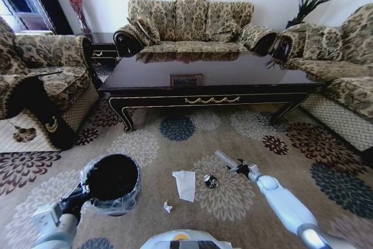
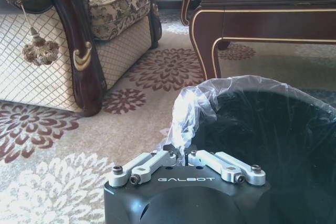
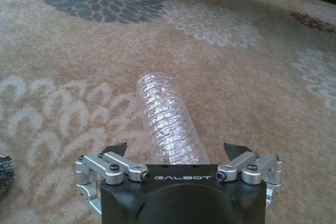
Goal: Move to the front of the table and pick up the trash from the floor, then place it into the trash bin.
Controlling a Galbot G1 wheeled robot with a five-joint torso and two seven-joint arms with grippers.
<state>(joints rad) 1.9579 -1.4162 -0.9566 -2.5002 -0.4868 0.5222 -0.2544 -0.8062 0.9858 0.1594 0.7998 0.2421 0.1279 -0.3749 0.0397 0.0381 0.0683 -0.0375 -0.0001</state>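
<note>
The right tool (image 3: 178, 153) is spread wide around the cap end of the clear bottle (image 3: 168, 119), which lies on the carpet (image 1: 245, 208) before the table (image 1: 210, 88). The left tool (image 2: 186, 157) is pressed together, pinching the bag liner (image 2: 191, 111) at the trash bin (image 1: 112, 182) rim. The white napkin (image 1: 185, 185) and dark wrapper (image 1: 210, 181) lie between bin and bottle.

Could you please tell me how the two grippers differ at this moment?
The left gripper is shut on the trash bin's plastic liner at its rim; the right gripper is open, fingers either side of the clear bottle on the carpet. Both are black, silver-fingered Galbot grippers held low.
</note>
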